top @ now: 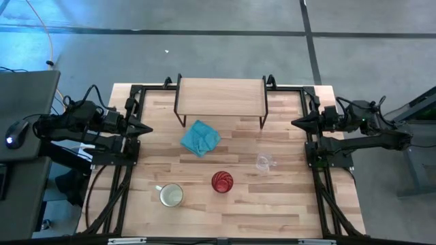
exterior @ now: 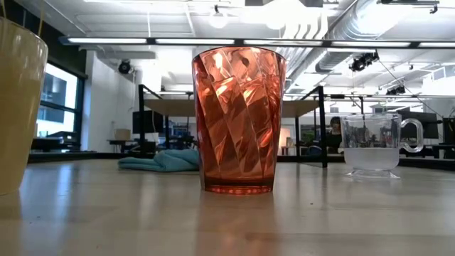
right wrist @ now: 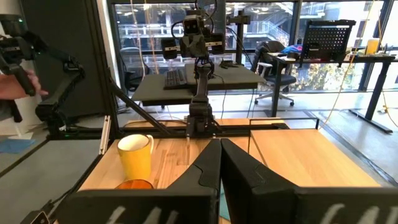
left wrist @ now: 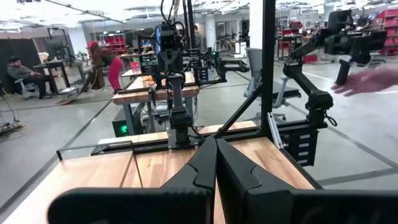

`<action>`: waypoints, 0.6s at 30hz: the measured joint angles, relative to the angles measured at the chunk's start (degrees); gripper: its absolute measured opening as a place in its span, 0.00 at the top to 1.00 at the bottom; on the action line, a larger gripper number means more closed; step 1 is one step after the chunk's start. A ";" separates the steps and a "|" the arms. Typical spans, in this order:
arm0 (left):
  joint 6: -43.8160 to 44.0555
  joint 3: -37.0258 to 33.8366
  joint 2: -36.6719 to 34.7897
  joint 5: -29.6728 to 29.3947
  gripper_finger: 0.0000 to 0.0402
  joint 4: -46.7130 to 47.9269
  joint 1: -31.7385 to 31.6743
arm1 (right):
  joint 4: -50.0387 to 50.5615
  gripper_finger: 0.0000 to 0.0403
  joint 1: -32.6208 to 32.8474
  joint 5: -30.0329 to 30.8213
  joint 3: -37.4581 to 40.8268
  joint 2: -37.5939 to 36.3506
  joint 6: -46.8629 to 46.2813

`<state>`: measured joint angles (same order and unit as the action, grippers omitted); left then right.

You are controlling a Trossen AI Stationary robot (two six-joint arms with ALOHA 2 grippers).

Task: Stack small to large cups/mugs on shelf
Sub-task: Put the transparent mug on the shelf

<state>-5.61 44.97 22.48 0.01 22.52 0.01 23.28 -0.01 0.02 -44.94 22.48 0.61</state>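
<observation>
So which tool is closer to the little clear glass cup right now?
The right one. The right tool sits at the table's right edge, just up from the clear glass cup; the left tool is across the table at the left edge.

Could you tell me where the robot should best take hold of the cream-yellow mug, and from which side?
Probably by the rim of the cream-yellow mug, one finger inside, coming from above: it stands upright, mouth open, with clear space around it. Its handle points toward the left hand, so grip the wall away from the handle.
</observation>
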 joint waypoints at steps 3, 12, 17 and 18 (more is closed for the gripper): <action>0.04 -0.01 0.01 0.00 1.00 0.01 0.01 | -0.01 1.00 0.00 0.01 -0.01 0.00 3.88; 11.46 0.00 0.11 6.03 1.00 -4.05 0.01 | -3.22 1.00 0.00 0.02 0.01 0.00 6.47; 13.44 0.00 0.17 8.12 1.00 -4.03 0.02 | -6.96 1.00 0.01 0.01 0.01 -0.02 -1.14; 13.44 0.00 0.17 8.11 1.00 -4.25 0.02 | -7.30 1.00 0.00 0.01 0.01 -0.02 -2.32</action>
<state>7.84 44.97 22.65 8.12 18.27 0.03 15.98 -0.01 0.03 -44.93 22.46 -1.71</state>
